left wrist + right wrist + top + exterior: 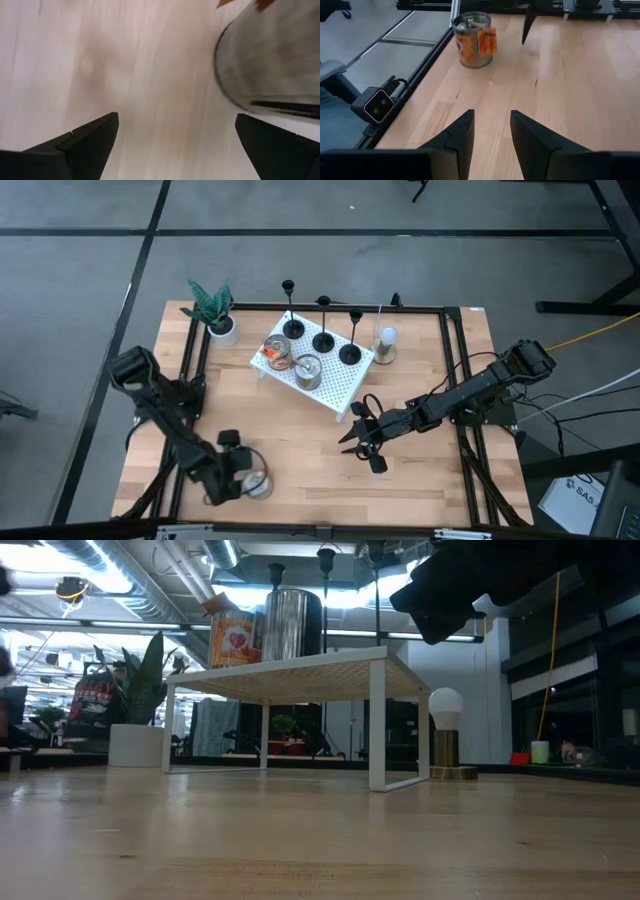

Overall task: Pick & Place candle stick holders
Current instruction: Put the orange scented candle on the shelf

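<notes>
Reaching low over the table (300, 435), left end effector (352, 436) empty.

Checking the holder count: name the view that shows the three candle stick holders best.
The high view: all three candle stick holders stand in a row on the white rack, bases visible. The low view catches only stems and cups above the rack; neither wrist view shows them.

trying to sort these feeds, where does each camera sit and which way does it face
High view: above the table, looking straight down; shows both arms, left gripper and right gripper.
Low view: at tabletop height, looking level under the white rack; a dark arm part at the top.
Left wrist view: looks down at the table between its open fingers.
Right wrist view: looks across the table past its fingers.
Shared: the tin can by the left gripper shows in the high and both wrist views.
</notes>
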{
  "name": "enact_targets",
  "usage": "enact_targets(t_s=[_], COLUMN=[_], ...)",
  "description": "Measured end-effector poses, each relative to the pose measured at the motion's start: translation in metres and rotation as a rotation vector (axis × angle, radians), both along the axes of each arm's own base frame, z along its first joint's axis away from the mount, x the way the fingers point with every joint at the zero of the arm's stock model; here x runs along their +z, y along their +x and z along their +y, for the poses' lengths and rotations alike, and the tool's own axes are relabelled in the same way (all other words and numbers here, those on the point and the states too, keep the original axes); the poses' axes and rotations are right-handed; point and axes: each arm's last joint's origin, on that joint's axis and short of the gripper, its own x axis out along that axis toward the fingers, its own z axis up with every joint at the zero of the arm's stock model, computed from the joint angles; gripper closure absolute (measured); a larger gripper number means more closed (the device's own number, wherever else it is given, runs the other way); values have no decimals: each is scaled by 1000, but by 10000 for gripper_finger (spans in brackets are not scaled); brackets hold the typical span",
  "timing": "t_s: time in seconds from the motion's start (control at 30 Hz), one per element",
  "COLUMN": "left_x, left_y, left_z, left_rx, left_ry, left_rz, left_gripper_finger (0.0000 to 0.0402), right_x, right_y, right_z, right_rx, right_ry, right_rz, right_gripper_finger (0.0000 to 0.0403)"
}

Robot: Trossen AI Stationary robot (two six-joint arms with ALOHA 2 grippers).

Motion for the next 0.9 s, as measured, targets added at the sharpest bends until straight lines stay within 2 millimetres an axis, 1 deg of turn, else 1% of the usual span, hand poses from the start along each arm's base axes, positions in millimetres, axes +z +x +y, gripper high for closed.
enact_targets(t_s=[0.27, 0.4, 0.57, 0.67, 0.73, 0.9], left_x=[5, 10, 17, 19, 27, 41], left_y=[53, 73, 93, 96, 96, 82], left_z=[18, 29, 41, 48, 49, 41], left_rx=[-11, -47, -81, -166, -207, -264], left_ry=[-47, -44, -52, -128, -182, -161], left_rz=[-188, -267, -357, -299, -279, -226], left_gripper_finger=[1, 2, 2, 2, 2, 2], right_x=[0, 0, -1, -1, -1, -3], right_y=[0, 0, 0, 0, 0, -1], right_z=[-1, -1, -1, -1, -1, -2], right_rx=[-33, -32, -32, -32, -32, -31], right_ry=[-16, -17, -18, -18, -19, -30], right_rz=[-4, -2, -1, 0, 1, 26], right_gripper_finger=[273, 273, 273, 273, 273, 273])
